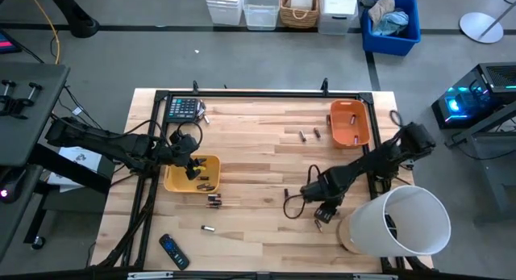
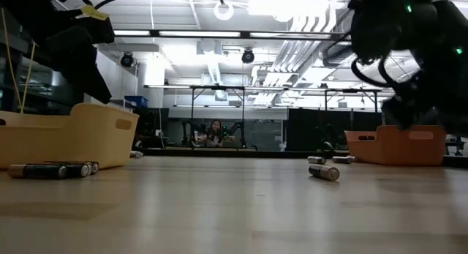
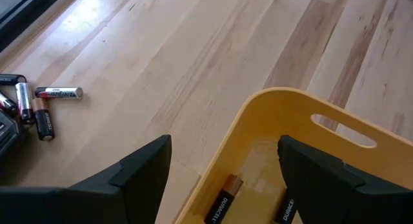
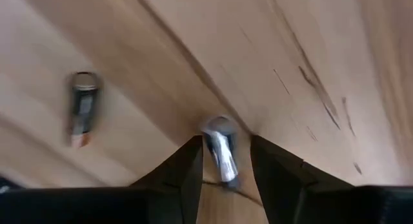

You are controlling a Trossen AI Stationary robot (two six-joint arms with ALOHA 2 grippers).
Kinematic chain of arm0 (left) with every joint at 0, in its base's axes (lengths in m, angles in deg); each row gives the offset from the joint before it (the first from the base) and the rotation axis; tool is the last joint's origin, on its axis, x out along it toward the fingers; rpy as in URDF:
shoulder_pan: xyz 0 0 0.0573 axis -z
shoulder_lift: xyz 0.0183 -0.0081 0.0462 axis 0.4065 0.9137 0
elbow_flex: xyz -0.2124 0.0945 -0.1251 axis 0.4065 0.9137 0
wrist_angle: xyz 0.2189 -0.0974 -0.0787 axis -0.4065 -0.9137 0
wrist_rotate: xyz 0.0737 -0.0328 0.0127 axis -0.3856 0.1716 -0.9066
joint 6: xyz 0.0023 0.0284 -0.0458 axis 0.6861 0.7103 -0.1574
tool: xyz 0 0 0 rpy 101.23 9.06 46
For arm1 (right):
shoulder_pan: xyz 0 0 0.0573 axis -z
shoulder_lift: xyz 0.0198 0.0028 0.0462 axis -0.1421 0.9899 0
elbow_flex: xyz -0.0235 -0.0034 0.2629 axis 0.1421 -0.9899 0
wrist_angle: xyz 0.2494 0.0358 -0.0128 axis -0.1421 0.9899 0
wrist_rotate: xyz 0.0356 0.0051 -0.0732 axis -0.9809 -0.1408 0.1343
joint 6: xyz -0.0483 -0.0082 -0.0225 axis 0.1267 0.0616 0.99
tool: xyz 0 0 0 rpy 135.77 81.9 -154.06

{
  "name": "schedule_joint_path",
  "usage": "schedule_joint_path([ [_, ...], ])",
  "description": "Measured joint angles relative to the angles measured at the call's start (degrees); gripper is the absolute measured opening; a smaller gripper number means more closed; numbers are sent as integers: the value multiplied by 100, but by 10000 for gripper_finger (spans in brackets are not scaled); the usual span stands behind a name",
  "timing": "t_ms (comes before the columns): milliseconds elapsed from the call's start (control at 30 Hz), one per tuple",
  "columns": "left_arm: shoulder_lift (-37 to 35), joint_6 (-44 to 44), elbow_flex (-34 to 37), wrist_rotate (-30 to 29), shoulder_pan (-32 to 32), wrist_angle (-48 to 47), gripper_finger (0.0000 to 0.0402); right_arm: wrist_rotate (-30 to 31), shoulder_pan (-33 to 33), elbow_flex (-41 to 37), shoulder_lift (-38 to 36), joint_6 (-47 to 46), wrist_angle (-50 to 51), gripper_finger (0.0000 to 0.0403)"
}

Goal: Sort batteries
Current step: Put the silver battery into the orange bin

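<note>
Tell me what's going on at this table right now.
Two robot arms are sorting batteries. The right tool has a silvery battery between its fingers at the wooden table, another cell lying nearby. The left tool hangs open over the yellow bin, which holds a few cells. An orange bin sits on the far side.

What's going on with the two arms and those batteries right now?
Left gripper open over yellow bin. Right gripper fingers around a silvery battery on the table. Nothing in the way.
</note>
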Motion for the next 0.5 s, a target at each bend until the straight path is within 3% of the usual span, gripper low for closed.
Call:
schedule_joint_path([
  [233,1,6,0,5,0,-5,271,-48,-59,107,520,-65,114,116],
  [400,2,19,0,6,0,-13,271,189,19,364,540,229,508,37],
  [500,2,27,0,-13,1,-11,271,603,270,706,531,732,874,32],
])
